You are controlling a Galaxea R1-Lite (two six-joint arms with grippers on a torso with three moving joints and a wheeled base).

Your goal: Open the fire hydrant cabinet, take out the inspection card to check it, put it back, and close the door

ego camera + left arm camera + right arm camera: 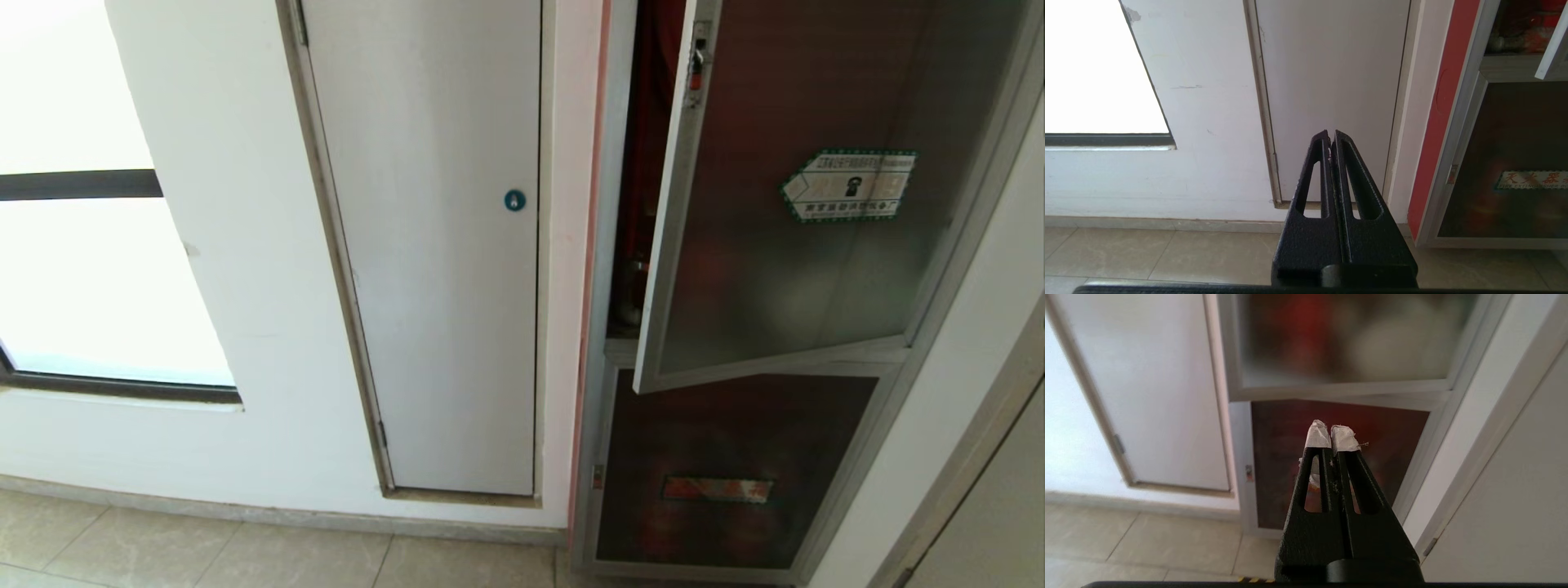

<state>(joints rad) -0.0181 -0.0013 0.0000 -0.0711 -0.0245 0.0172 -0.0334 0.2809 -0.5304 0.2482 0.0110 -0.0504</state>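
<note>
Door [784, 245] of the fire hydrant cabinet [604, 327] stands ajar at 3 o'clock in the head view, its latch edge swung out and red showing in the gap behind. Its green-bordered sticker [849, 185] sits at 2 o'clock. The right gripper [1332, 435] hangs before the lower dark panel [1290, 433], its 2 taped fingertips [1318, 435] pressed together, holding nothing. The left gripper [1330, 136] faces the white door [1331, 81], jaws closed, empty.

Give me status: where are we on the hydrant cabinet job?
The door stands ajar on the fire hydrant cabinet, with red gear showing in the gap. No inspection card is visible. Both hands are shut and empty: the right hand faces the lower panel and the left hand the white door. Closing the door remains; the card's status is unclear.
</note>
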